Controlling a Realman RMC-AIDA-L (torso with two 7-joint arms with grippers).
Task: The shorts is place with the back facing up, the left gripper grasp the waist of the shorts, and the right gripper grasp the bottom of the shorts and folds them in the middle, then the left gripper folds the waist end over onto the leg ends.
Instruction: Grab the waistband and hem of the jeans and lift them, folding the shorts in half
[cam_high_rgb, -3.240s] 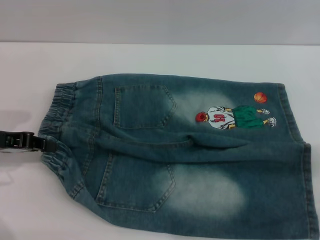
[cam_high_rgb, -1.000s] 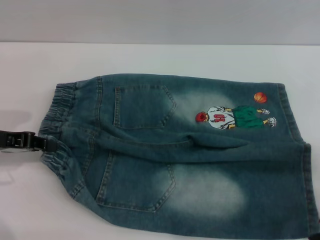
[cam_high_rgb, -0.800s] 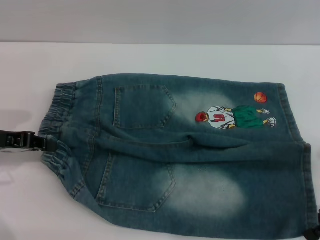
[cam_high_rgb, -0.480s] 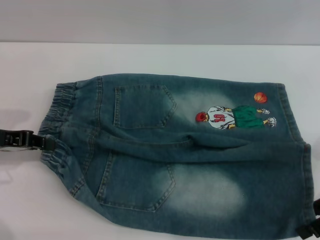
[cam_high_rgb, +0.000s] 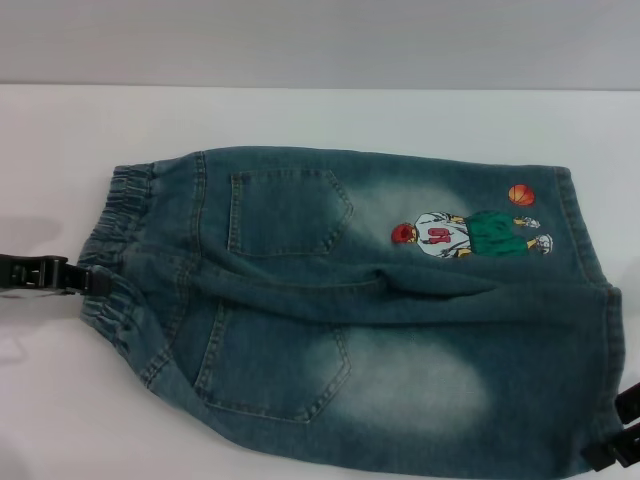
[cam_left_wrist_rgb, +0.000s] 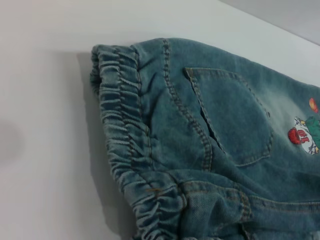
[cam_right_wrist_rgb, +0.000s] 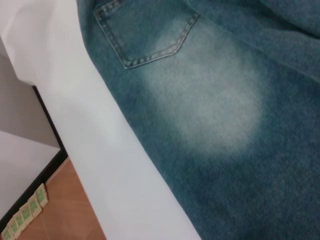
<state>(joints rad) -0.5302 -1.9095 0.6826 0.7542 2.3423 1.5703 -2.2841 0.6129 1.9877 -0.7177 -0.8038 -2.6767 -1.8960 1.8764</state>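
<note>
The denim shorts (cam_high_rgb: 350, 300) lie flat on the white table, back pockets up. The gathered waist (cam_high_rgb: 115, 250) is at the left and the leg ends (cam_high_rgb: 590, 240) are at the right. My left gripper (cam_high_rgb: 92, 281) reaches in from the left edge, its black claw closed on the middle of the waist, where the band is pinched in. The left wrist view shows the ruffled waist (cam_left_wrist_rgb: 120, 135) close up, without fingers. My right gripper (cam_high_rgb: 620, 428) is at the lower right corner, its two black fingers spread beside the near leg's hem. The right wrist view shows the near leg (cam_right_wrist_rgb: 225, 100).
The white table (cam_high_rgb: 300, 115) extends behind and to the left of the shorts. Its near edge (cam_right_wrist_rgb: 100, 150) drops off close to the near leg, with brown floor (cam_right_wrist_rgb: 65, 210) below. An embroidered basketball player (cam_high_rgb: 465, 235) sits on the far leg.
My right gripper has come into view at the lower right corner and moved up alongside the near hem. The left gripper and the waist have hardly moved.
</note>
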